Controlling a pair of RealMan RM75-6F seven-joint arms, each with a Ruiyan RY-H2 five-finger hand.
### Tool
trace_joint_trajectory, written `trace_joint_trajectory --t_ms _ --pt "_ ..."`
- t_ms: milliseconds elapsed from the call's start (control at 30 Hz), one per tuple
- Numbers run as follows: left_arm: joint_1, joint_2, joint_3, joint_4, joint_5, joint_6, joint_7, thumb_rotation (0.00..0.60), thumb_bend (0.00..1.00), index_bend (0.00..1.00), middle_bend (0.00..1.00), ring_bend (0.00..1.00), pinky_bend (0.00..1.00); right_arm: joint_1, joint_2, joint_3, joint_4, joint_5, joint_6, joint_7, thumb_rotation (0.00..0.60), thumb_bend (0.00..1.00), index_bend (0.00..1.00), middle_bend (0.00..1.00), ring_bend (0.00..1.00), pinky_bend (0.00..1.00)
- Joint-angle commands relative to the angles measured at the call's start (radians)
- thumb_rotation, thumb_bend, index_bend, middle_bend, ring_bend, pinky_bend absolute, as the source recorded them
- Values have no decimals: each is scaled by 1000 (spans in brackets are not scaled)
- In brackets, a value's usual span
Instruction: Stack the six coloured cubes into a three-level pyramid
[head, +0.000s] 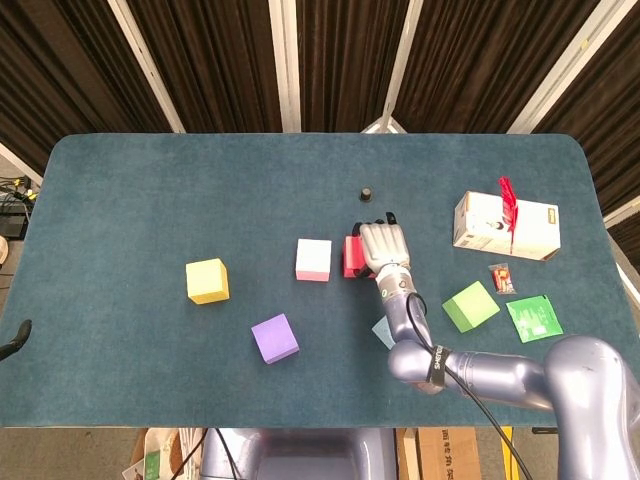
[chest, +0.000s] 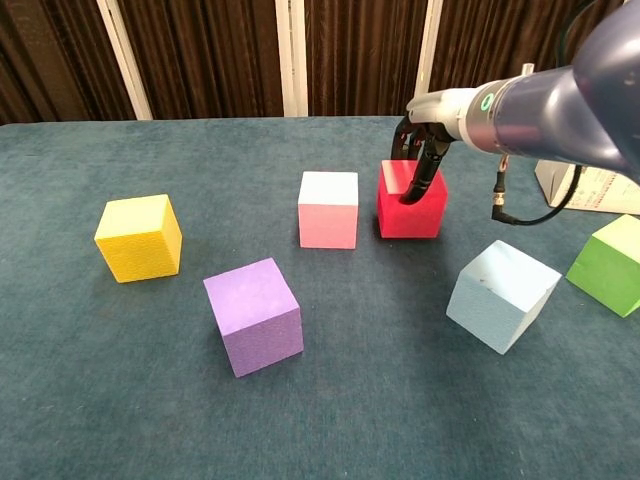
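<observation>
- Right now the right hand grips the red cube from above, its fingers curled over the cube's top and front face.
- Red cube rests on the blue tabletop, just beside the pink cube, a narrow gap between them.
- Yellow cube stands well to the left; purple cube lies nearer the front edge.
- Light blue cube sits tilted, right of the purple one, with the green cube further right.
- Cardboard box with a red item on top stands near the right edge, a green packet in front of it.
- Left hand's fingertips show at the left edge of the head view.
</observation>
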Motion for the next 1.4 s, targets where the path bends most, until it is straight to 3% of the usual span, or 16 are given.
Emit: trace_joint_trajectory --t_ms 33,1400 --pt "0 0 0 1 -1 0 1 600 363 143 0 0 0 5 -6 7 -2 7 10 -10 600 242 325 440 227 0" --pt "2 15 -6 -7 -12 -4 -24 600 363 143 0 0 0 27 -90 83 49 60 16 -83 600 242 325 441 228 0"
